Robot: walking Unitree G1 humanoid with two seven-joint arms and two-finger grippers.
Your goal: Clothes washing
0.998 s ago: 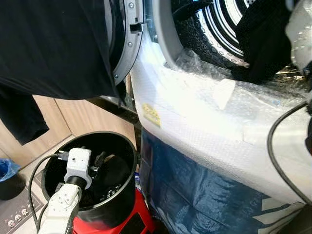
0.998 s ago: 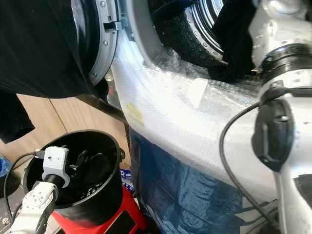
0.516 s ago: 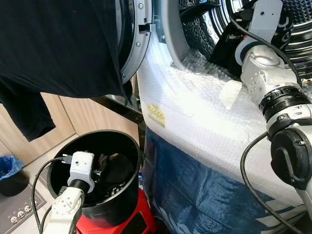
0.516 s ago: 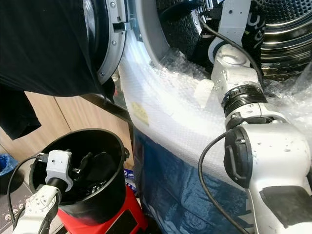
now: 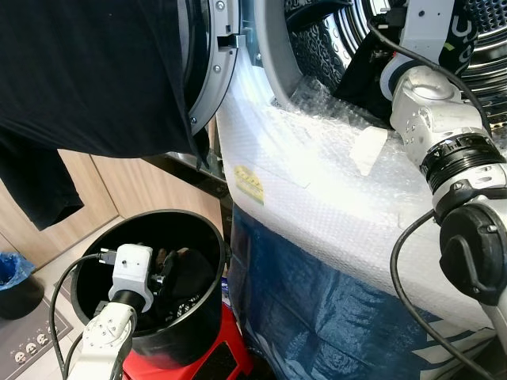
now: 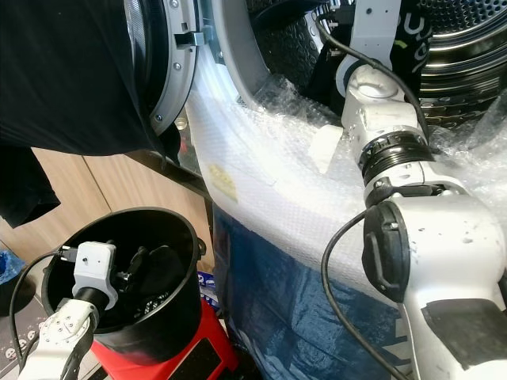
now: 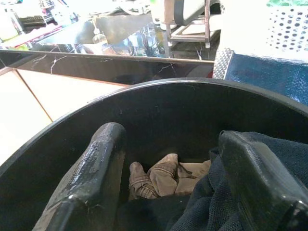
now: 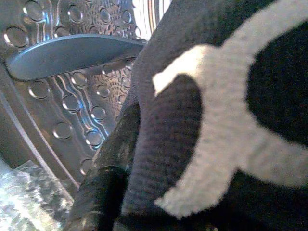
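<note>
Loading: my right hand (image 8: 144,159) grips a dark garment (image 8: 269,86) inside the drum (image 5: 333,47), not dropped yet. Left hand (image 7: 168,178) hangs open in the bin (image 5: 202,237); clothes (image 7: 163,175) remain there.

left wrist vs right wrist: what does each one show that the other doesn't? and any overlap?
Left wrist view: the left gripper, open, inside the black bucket, with a tan checked cloth at the bottom and a dark garment beside one finger.
Right wrist view: the washer drum of dimpled metal, its grey-blue paddle, bubble wrap, and a dark knit garment with a white pattern.
Shared: dark fabric close to the camera.
</note>
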